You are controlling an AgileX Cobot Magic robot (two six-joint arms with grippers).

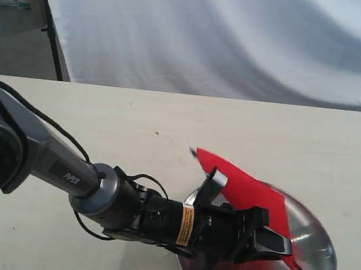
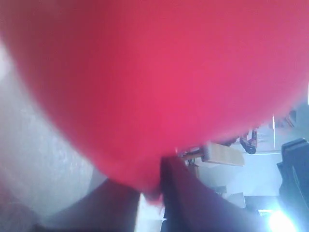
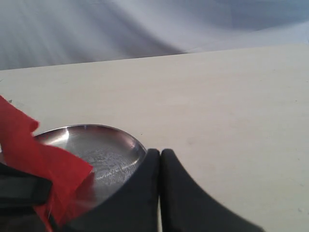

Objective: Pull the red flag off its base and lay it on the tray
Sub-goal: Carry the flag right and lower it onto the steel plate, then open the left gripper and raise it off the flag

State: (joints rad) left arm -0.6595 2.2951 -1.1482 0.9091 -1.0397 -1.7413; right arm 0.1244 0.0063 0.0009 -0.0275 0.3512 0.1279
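The red flag [image 1: 245,188] slants over the silver tray [image 1: 321,231]. Its dark tip points up and left past the rim, and its black pole end touches the tray's near right. My left gripper [image 1: 272,241] reaches across from the left and is starting to open on the flag above the tray. In the left wrist view, blurred red cloth [image 2: 154,72] fills most of the picture and hangs down between the dark fingers [image 2: 193,198]. My right gripper [image 3: 160,153] is shut on nothing, beside the tray [image 3: 106,145], with the flag [image 3: 34,154] at its left. The base is out of view.
The pale tabletop [image 1: 169,121] stretches behind and to the left of the tray. A white cloth backdrop [image 1: 239,39] hangs past its far edge, with a black stand leg [image 1: 50,29] at the back left. The left arm's body [image 1: 57,168] lies across the near left of the table.
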